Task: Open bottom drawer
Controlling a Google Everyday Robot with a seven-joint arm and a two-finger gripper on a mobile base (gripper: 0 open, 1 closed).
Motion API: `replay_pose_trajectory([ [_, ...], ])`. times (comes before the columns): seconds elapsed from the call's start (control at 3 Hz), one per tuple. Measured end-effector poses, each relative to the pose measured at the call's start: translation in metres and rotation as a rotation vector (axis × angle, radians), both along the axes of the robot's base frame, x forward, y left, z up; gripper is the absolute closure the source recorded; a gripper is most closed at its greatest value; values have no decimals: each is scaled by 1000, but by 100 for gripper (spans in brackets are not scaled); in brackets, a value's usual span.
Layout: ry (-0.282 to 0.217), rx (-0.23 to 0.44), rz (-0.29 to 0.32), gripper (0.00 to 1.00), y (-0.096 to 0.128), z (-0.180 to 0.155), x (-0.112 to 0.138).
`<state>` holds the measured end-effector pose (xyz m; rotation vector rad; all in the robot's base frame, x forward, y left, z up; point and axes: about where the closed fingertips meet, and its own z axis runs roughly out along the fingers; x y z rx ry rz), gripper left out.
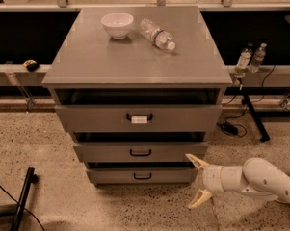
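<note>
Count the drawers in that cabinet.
3: top drawer with a white label, middle drawer, bottom drawer nearest the floor. The pincer sits open, right of the bottom one.
</note>
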<state>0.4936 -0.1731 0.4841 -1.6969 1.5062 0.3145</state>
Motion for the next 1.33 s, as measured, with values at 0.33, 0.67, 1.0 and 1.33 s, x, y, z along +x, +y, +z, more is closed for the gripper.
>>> replay_pose_trajectory([
  [0.33,22,-56,35,0,5,-17,4],
  [0.67,73,-124,98,0,4,-72,16],
  [1.0,115,-186,150,0,1,-127,25],
  [1.33,146,-162,168,0,-7,-164,28],
])
